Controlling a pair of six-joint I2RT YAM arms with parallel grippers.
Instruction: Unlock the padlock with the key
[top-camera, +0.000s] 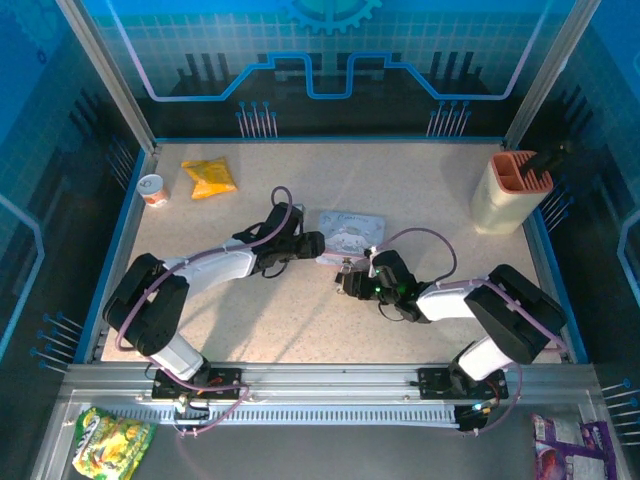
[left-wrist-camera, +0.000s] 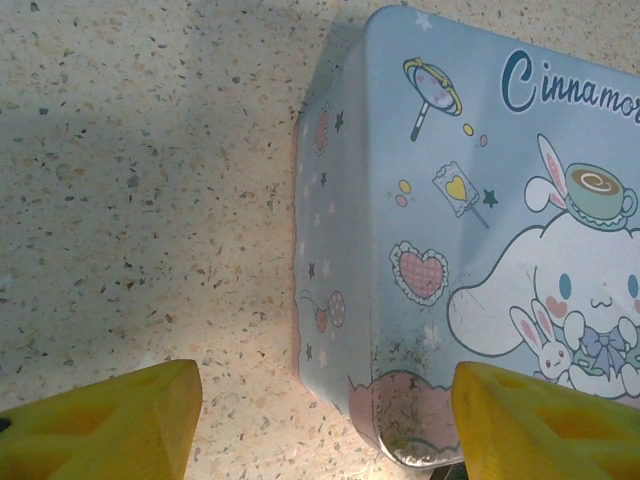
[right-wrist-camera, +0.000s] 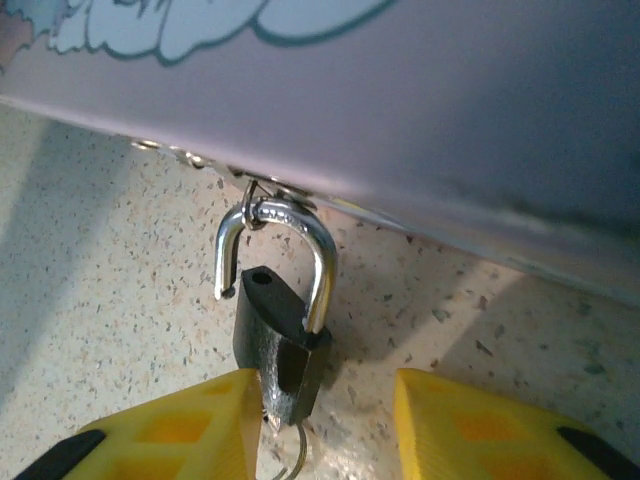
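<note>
Out at the edges there's an orange-yellow packet (top-camera: 208, 178) and a small can (top-camera: 152, 190) far left, and a tan holder (top-camera: 512, 190) far right, all well clear of me. What stands in my way is the pale blue tin (top-camera: 350, 235), mid-table.

My left gripper (left-wrist-camera: 325, 430) hangs at the tin's corner with its jaws wide. One yellow finger is over bare table, the other over the lid's edge, and they're gripping nothing.

Over to my right gripper (right-wrist-camera: 325, 380), low at the tin's side wall. There's the padlock (right-wrist-camera: 278, 345), hooked by its shackle (right-wrist-camera: 322, 262) through the tin's hasp, body on the table just beside the wall. Its long axis runs from the tin back toward my wrist, slightly tilted, with the shackle end at the tin and the bottom end toward me. One shackle leg is out of the body, its hole bare.

My right jaws sit fairly narrow but parted around that bottom end. One finger (right-wrist-camera: 190, 425) touches the body and the other stands apart. A silvery sliver, the key (right-wrist-camera: 271, 418), pokes out underneath with a wire ring.
</note>
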